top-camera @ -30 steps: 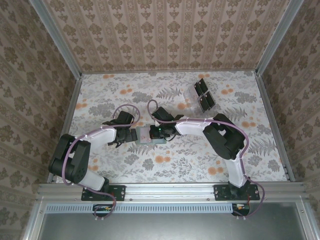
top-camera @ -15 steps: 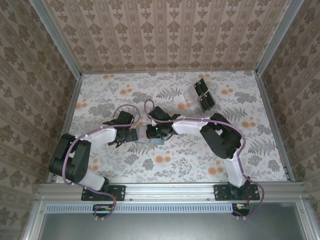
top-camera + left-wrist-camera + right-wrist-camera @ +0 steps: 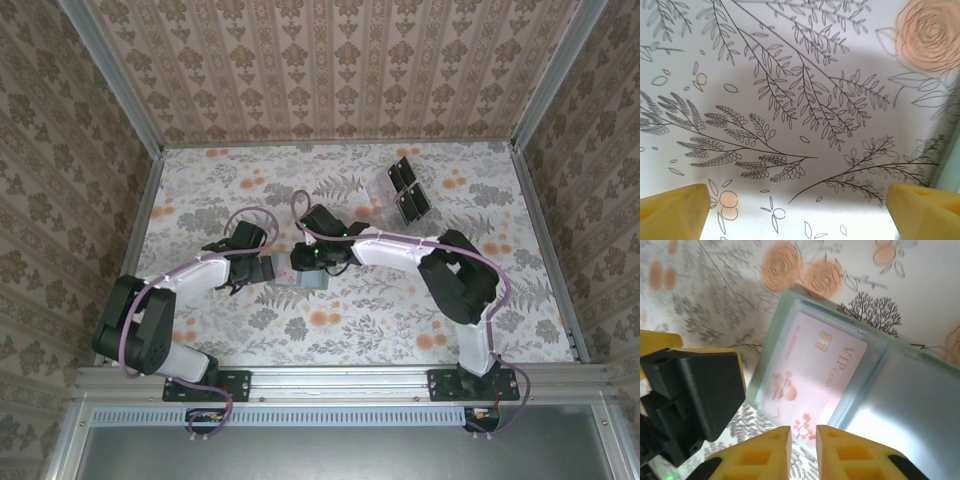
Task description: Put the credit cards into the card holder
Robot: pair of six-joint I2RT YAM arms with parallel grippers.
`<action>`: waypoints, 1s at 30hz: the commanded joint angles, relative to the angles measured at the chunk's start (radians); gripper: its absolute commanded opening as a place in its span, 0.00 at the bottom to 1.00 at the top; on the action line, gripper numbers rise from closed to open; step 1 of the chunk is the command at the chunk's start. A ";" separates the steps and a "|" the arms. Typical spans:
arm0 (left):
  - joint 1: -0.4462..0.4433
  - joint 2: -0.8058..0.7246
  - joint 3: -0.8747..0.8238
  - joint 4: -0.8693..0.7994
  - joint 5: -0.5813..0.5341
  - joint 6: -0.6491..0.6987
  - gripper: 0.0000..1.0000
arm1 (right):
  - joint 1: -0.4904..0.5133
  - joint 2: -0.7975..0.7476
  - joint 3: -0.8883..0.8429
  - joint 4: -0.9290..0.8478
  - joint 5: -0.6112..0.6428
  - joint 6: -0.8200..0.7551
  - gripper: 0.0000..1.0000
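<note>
Card holder (image 3: pixel 920 405): lying open and flat on the floral table (image 3: pixel 400 320), mid-table, right between the two grippers. It has a green rim with paler pockets inside.
Credit card (image 3: pixel 810 375): pink, face up, chip and "VIP CARD" lettering showing. It sits in the holder's pocket on the side nearer the left gripper, lined up with the case.
Right gripper (image 3: pixel 803 440): poised over the card's near edge. Its yellow fingertips are just a sliver apart, with nothing visibly caught between them.
Left gripper (image 3: pixel 800 212): jaws spread wide, yellow tips at the bottom corners of its own wrist view, only patterned tabletop between them.
Left gripper against holder: in the right wrist view its dark finger block sits just beside the holder's outer edge; touching or not, can't tell.
Rack (image 3: pixel 404 190): clear with dark square panels, at the far right of the table, well apart from both grippers.
</note>
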 commanded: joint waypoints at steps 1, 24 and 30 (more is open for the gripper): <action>-0.004 -0.058 0.039 -0.044 0.026 0.025 1.00 | -0.017 -0.026 0.022 -0.111 0.062 -0.066 0.31; -0.115 -0.121 -0.014 0.018 0.096 0.023 1.00 | -0.046 0.157 0.059 -0.147 0.076 -0.067 0.55; -0.169 -0.140 -0.055 0.079 0.097 0.024 1.00 | -0.088 0.155 -0.035 0.032 -0.088 0.063 0.57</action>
